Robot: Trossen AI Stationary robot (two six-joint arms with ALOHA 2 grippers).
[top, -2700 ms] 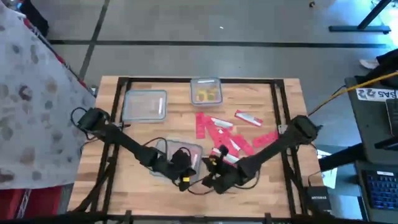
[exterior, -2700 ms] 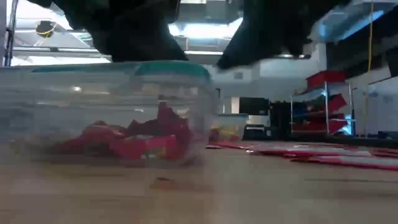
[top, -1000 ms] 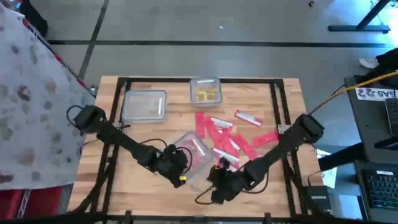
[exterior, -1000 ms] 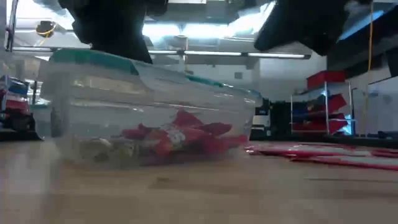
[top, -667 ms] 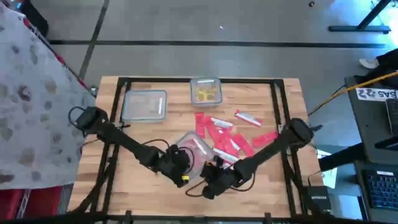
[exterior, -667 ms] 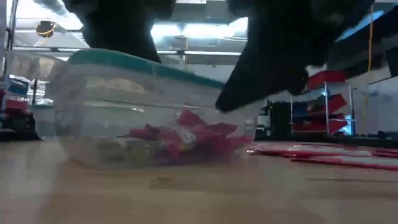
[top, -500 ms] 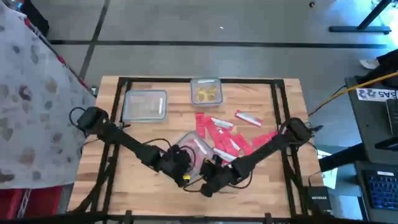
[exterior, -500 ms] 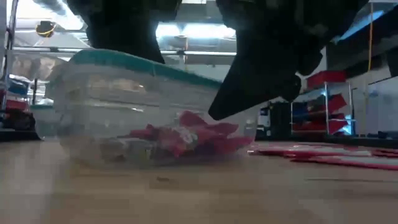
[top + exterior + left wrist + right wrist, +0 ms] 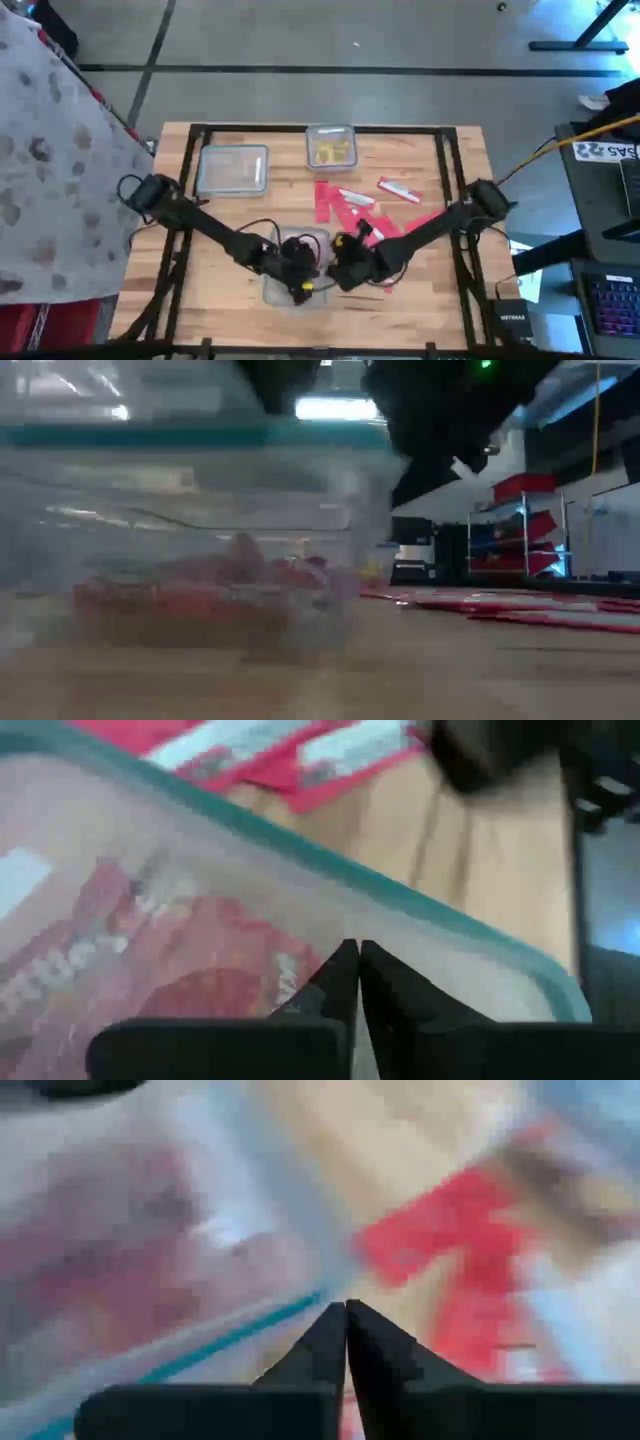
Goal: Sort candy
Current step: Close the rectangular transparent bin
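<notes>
Your left end effector (image 9: pixel 300 262) and right end effector (image 9: pixel 345 262) sit close together at the near middle of the counter (image 9: pixel 440 300), both with fingers pressed fully together and holding nothing. Between and under them stands a clear tub (image 9: pixel 285 292) with a teal rim; in the left wrist view your closed fingertips (image 9: pixel 350 970) rest right at that rim, with red candy packets (image 9: pixel 190 970) lying inside just beyond them. The right end effector (image 9: pixel 345 1320) is at the tub's right edge, with loose red packets (image 9: pixel 450 1230) on the wood just beside it.

You have three tubs in all: this one, an empty-looking one (image 9: pixel 233 168) at the far left, and a small one (image 9: pixel 331 146) at the far middle holding yellow pieces (image 9: pixel 333 152). The loose red packets (image 9: pixel 345 200) spread right of centre, too overlapped to count; most lie with their long axes slanting from far left to near right.
</notes>
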